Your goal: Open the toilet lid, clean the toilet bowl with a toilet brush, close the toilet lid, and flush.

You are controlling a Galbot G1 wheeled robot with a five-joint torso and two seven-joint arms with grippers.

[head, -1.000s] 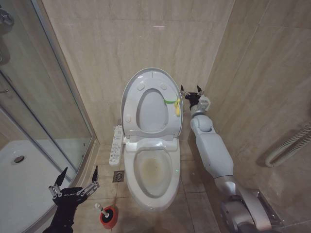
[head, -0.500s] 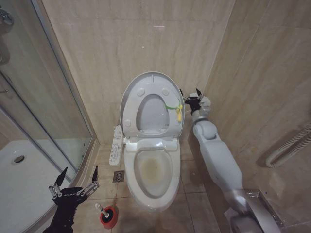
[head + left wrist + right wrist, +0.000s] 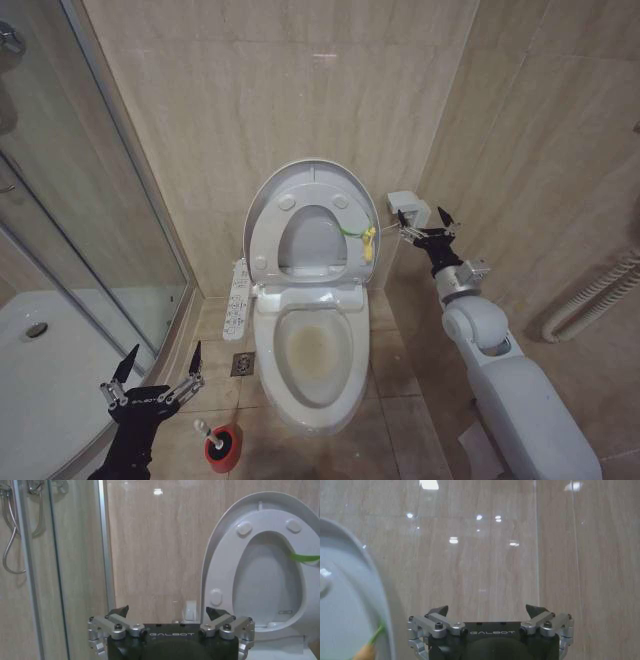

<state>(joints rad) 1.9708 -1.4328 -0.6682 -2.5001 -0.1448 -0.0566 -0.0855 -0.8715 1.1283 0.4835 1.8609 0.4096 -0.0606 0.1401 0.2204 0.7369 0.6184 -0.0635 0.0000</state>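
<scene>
Toilet lid [image 3: 312,178] was up, starting to tip forward at 12 o'clock in head view, seat [image 3: 268,235] raised with it, yellow-green tag [image 3: 366,241] hanging at its 3 o'clock edge. Toilet bowl [image 3: 318,352] sat exposed below it, centre frame, yellowish-brown stain on the bottom. Right gripper [image 3: 427,226] was at 2 o'clock, just beside the tag side of the lid, clear of it, jaws apart and empty; small white wall box [image 3: 408,208] right behind it. Right wrist view: same gripper [image 3: 487,610] facing tile, lid edge [image 3: 367,592] alongside. Left gripper [image 3: 156,370] hung low at 8 o'clock near the shower glass [image 3: 75,190], jaws spread wide, holding nothing. Toilet brush [image 3: 207,431] stood in its red holder [image 3: 224,449] on the floor at 7 o'clock, just beside the left gripper, untouched. Control panel [image 3: 239,290] sat at the bowl's 9 o'clock side
</scene>
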